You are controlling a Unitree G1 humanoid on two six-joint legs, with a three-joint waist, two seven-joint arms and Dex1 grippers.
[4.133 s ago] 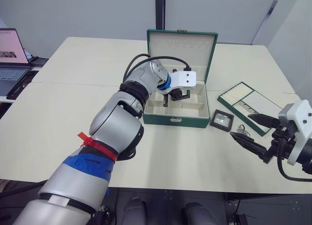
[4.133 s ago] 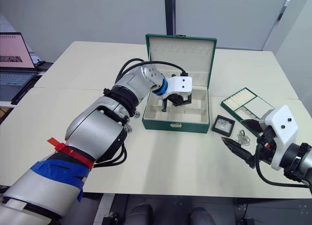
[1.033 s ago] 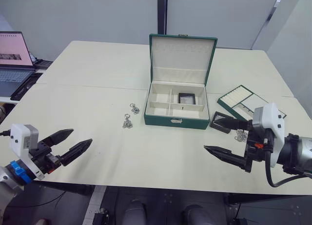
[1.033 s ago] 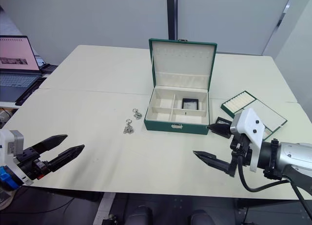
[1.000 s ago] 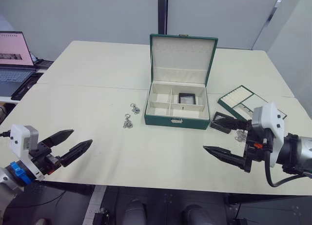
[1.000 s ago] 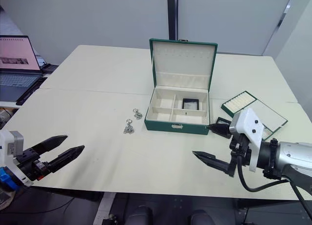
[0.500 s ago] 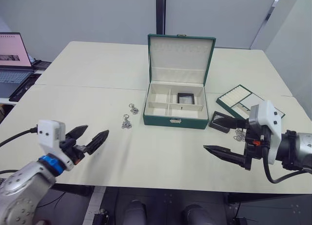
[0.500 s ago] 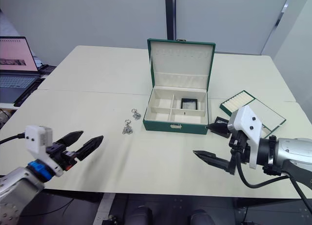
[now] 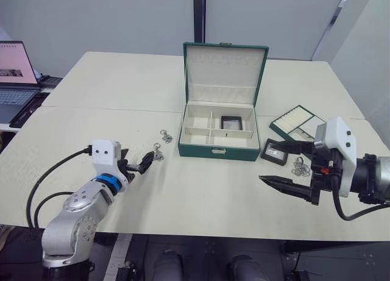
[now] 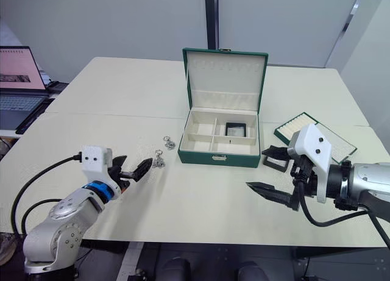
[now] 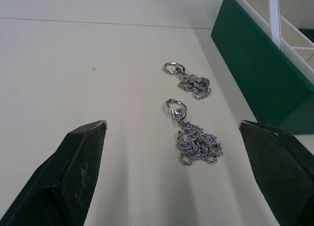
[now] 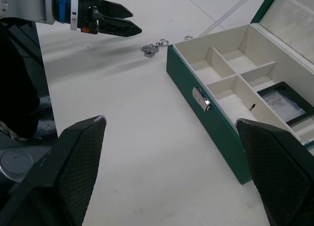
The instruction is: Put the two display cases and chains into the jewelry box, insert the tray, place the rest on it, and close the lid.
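Observation:
The dark green jewelry box (image 9: pixel 214 149) stands mid-table, its cream-lined lid (image 9: pixel 223 64) upright. One display case (image 9: pixel 231 122) lies in the box's back right compartment. The other display case (image 9: pixel 275 152) lies on the table just right of the box. Two silver chains (image 11: pixel 196 85) (image 11: pixel 197 145) lie left of the box. My left gripper (image 9: pixel 138 166) is open, low over the table, pointing at the nearer chain. The tray (image 9: pixel 297 124) lies at the right, with the rest (image 9: pixel 300 167) in front of it. My right gripper (image 9: pixel 284 166) is open beside the loose display case.
A laptop (image 9: pixel 13 71) sits at the far left edge. A seam runs across the table behind the chains. The left gripper (image 12: pixel 114 19) and the chains (image 12: pixel 151 48) also appear in the right wrist view, beyond the box's front wall (image 12: pixel 208 119).
My left arm has swung in from the table's near left edge toward the chains. The right gripper has drifted slightly right. Earlier still, the left gripper was inside the box.

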